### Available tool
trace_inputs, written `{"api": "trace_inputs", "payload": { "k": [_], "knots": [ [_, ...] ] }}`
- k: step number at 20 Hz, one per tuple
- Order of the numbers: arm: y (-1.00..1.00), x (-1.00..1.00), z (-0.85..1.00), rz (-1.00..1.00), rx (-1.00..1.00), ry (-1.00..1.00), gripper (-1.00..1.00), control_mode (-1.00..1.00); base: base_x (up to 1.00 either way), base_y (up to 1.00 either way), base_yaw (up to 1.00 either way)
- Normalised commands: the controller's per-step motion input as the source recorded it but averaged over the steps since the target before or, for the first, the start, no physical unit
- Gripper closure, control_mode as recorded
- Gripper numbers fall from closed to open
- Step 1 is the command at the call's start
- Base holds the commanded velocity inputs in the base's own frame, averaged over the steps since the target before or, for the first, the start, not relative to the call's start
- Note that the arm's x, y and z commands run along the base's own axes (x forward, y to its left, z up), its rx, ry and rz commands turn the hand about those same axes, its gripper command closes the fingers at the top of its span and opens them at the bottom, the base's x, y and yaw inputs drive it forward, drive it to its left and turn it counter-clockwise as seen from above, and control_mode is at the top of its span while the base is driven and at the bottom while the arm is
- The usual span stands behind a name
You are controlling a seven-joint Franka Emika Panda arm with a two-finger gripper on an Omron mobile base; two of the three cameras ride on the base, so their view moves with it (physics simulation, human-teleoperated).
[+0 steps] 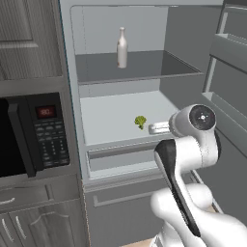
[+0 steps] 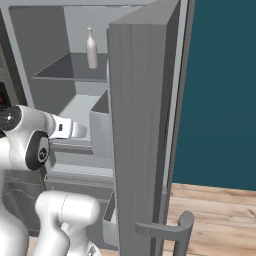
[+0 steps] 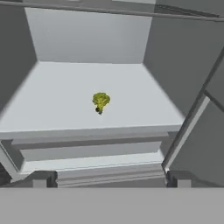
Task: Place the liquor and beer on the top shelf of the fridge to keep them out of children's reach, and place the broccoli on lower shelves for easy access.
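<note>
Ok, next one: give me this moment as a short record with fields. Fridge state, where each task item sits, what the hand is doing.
fridge: door open, pale interior showing
liquor: upright on the top shelf, about midway back
broccoli: lying on the whitish lower shelf, near its middle
beer: not on either of those two shelves
hand: open, empty, in front of the lower shelf's edge, pointed at the broccoli
microwave: left of the fridge, door shut

base views flank fridge [image 1: 72, 96], hand view close
</note>
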Motion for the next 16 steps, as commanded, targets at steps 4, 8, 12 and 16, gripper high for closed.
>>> {"api": "trace_inputs", "payload": {
  "k": [4,8,12,16],
  "knots": [
    [0.01,-0.86,0.62,0.00,-0.07,0.05,-1.00,-1.00,0.00,0.00,0.00],
    [0.01,-0.78,0.50,0.03,-0.06,0.06,-1.00,-1.00,0.00,0.00,0.00],
    [0.00,-0.69,0.20,0.07,-0.02,0.04,-1.00,-1.00,0.00,0.00,0.00],
    [0.00,-0.50,0.07,0.09,0.00,0.05,-1.00,-1.00,0.00,0.00,0.00]
  ]
}}
